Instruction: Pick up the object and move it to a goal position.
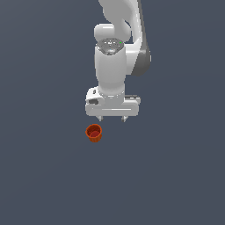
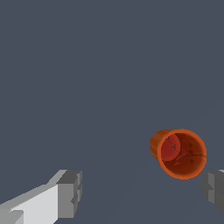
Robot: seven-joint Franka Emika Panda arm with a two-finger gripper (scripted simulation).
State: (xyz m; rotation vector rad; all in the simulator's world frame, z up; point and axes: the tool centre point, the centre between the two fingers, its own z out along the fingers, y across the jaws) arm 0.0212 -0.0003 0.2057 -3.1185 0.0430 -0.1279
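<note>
Grey fingertips (image 2: 70, 192) of the hand (image 1: 113, 118) stood wide apart, holding nothing. Beside one of them, not between, sat the red cup (image 1: 93, 132) on the tabletop (image 1: 176, 184). Dropping straight down, I reckoned, risked a finger clipping its rim and tipping it.

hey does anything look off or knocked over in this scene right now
Nothing stands out. The small red-orange cup sits upright on the plain dark surface, its darker inside showing and nothing spilled around it. The hand is open and empty, with the cup off toward the exterior view's left of its fingers, not between them.
</note>
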